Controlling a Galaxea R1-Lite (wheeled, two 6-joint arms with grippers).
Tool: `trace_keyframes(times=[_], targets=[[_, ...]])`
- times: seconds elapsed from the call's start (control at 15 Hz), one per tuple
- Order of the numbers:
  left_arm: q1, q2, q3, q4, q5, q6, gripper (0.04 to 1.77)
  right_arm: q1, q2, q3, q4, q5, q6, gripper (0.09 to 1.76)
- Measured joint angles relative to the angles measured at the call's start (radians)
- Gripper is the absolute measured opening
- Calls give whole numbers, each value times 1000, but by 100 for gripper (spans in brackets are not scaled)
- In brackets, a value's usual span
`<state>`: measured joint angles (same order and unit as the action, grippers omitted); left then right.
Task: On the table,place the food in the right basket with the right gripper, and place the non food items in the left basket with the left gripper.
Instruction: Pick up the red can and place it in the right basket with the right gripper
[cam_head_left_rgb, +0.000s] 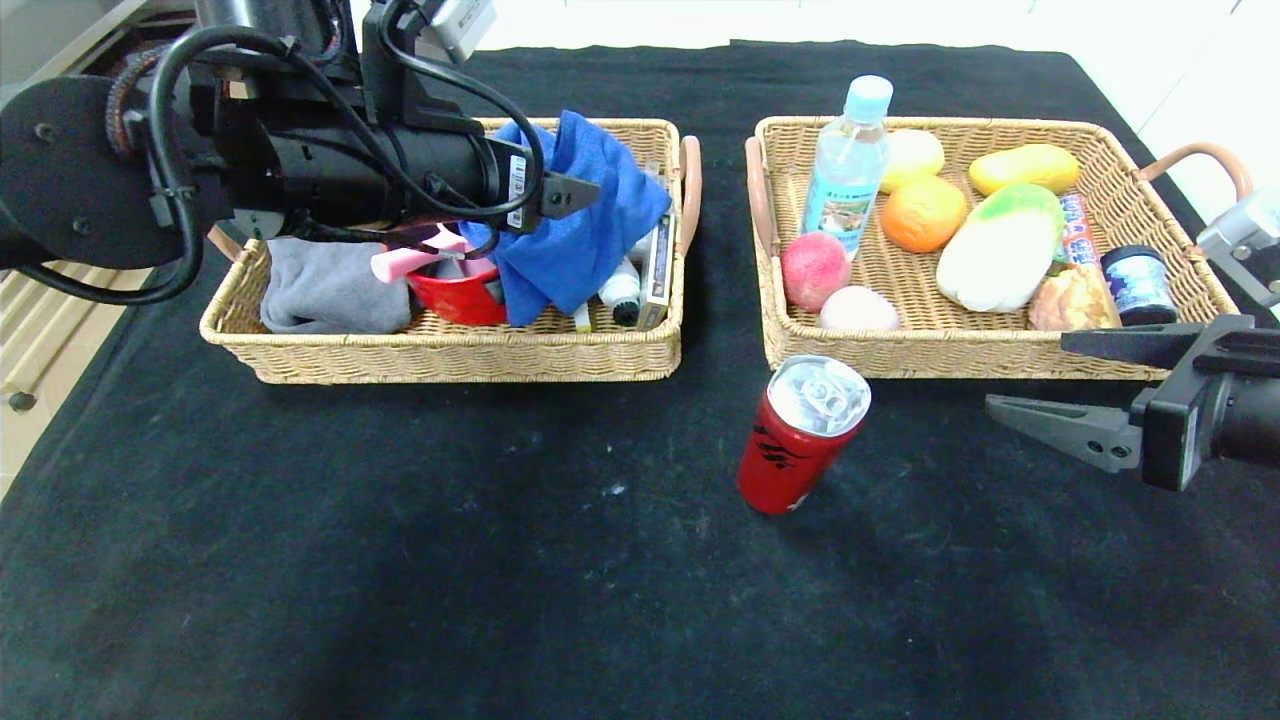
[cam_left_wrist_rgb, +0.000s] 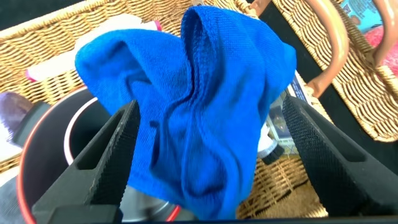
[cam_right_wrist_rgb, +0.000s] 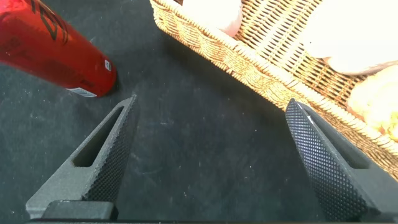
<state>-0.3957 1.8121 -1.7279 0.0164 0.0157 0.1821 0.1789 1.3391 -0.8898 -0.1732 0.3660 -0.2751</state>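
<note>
A red drink can (cam_head_left_rgb: 800, 440) stands on the black table in front of the right basket (cam_head_left_rgb: 960, 365); it also shows in the right wrist view (cam_right_wrist_rgb: 56, 50). My right gripper (cam_head_left_rgb: 1028, 372) is open and empty, low over the table to the can's right, beside the basket's front wall (cam_right_wrist_rgb: 249, 62). My left gripper (cam_head_left_rgb: 575, 195) is over the left basket (cam_head_left_rgb: 450, 360), jaws wide apart. A blue cloth (cam_left_wrist_rgb: 205, 106) lies between them, draped over a red bowl (cam_head_left_rgb: 455, 295), not pinched.
The right basket holds a water bottle (cam_head_left_rgb: 848, 165), an orange (cam_head_left_rgb: 922, 212), a peach (cam_head_left_rgb: 812, 270), a cabbage (cam_head_left_rgb: 1000, 245), bread (cam_head_left_rgb: 1072, 298) and a small jar (cam_head_left_rgb: 1138, 282). The left basket holds a grey cloth (cam_head_left_rgb: 325, 285), a box (cam_head_left_rgb: 657, 265) and a white bottle (cam_head_left_rgb: 620, 285).
</note>
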Motion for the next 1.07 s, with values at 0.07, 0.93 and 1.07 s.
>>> trace_keyframes(times=[0.07, 0.93, 1.07], targets=[[-1, -17, 16, 6, 1, 3, 167, 0, 0, 0, -1, 0, 0, 171], [-59, -386, 453, 9, -7, 22, 170, 1, 7, -3, -2, -3, 11, 171], [-64, -457, 569, 7, -48, 35, 170, 1, 11, -3, -4, -3, 11, 171]])
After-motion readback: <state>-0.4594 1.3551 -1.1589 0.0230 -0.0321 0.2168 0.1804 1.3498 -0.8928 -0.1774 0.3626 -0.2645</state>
